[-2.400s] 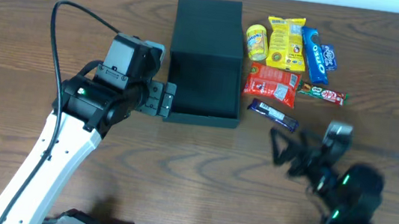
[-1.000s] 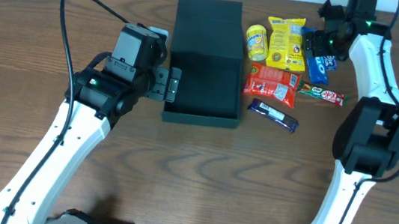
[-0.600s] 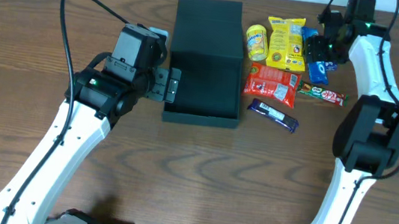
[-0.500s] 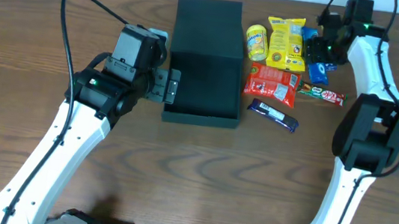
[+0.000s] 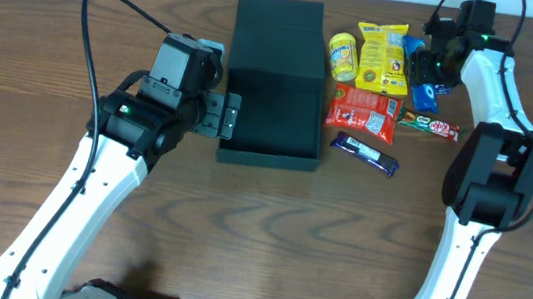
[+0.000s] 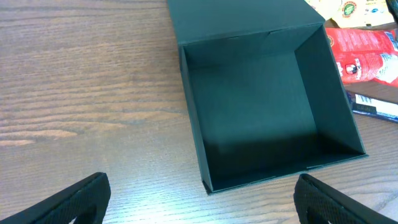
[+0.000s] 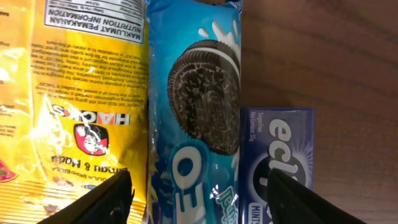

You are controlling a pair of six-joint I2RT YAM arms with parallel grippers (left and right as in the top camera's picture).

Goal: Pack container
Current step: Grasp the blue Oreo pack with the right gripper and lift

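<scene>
Looking down from the right wrist, the writing is easy to read. A blue packet (image 7: 199,106) says "OREO" under a picture of the biscuit. A yellow bag (image 7: 81,93) carries "HACKS" and a panel headed "MAKLUMAT PEMAKANAN". A dark blue box (image 7: 280,162) shows "ecl", with the rest cut off.

The right pincer (image 7: 205,199) hangs over the Oreo packet, released, with its fingers spread wider than the packet. One tip is over the yellow bag's edge and the other over the blue box. Both of these lie tight against the packet's sides and crowd the fingers.

A couple of seconds ago this arm was low at the near right of the table (image 5: 42,3). It has since swung out to the far right corner, and over the last second it has only edged a little along the snacks.

The container (image 5: 276,80) sits at the middle of the table, its lid flap laid back toward the far edge and its dark inside showing. The left pincer (image 5: 225,115) is just beside the container's left wall, wide open and grasping nothing, where it was a second ago.

Between the box and the right arm lie a small yellow tub (image 5: 342,58), a red packet (image 5: 363,113), a dark blue bar (image 5: 366,154) and a thin red-and-green bar (image 5: 428,125). None of them has moved.
</scene>
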